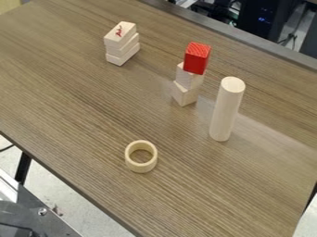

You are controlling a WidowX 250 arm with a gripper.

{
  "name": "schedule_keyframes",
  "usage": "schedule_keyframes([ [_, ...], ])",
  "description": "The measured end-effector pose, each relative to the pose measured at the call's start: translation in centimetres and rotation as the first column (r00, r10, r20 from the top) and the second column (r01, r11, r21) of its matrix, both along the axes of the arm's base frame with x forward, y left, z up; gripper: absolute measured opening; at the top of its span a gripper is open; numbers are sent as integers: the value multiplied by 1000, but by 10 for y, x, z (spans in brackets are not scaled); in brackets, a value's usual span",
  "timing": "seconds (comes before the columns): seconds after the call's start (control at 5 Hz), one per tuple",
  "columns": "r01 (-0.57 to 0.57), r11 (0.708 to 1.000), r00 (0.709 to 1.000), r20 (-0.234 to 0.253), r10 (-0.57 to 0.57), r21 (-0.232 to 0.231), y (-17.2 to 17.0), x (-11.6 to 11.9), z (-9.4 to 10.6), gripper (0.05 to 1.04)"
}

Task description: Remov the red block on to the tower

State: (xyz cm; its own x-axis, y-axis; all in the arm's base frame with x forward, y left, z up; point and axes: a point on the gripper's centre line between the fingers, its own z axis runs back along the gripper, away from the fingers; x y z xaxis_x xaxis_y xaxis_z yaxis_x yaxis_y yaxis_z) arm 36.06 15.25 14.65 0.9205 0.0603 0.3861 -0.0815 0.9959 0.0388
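Wood-grain tabletop (80,115), pale floor (55,203) past its lower-left edge, dark equipment (263,23) with blue lights beyond the upper-right edge. Camera view: red block (197,58) perched tilted atop the tower (188,81) of pale blocks, nearer the tabletop's upper-right edge than its lower-left. Pincer: opening and any hold, cannot tell. Step in hand, my reading: grasping the red block for removal. Next move probably calls for a square grip on its sides, then a straight lift, sparing the blocks beneath. Pale cylinder (227,109) upright beside the tower; ring (141,156) towards the lower-left edge.
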Motion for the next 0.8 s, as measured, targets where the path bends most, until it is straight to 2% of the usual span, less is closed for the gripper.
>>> schedule_keyframes([
  [0.2, -1, 1000, 999, -35, 0, -20, -1, -2, -14, 1001],
  [0.4, 108, 993, 994, 23, -107, -52, -43, 4, 10, 1001],
  [0.6, 228, 973, 971, 86, -224, -40, -94, 6, 36, 1001],
  [0.8, 283, 957, 957, 89, -277, -66, -143, 7, 43, 1001],
])
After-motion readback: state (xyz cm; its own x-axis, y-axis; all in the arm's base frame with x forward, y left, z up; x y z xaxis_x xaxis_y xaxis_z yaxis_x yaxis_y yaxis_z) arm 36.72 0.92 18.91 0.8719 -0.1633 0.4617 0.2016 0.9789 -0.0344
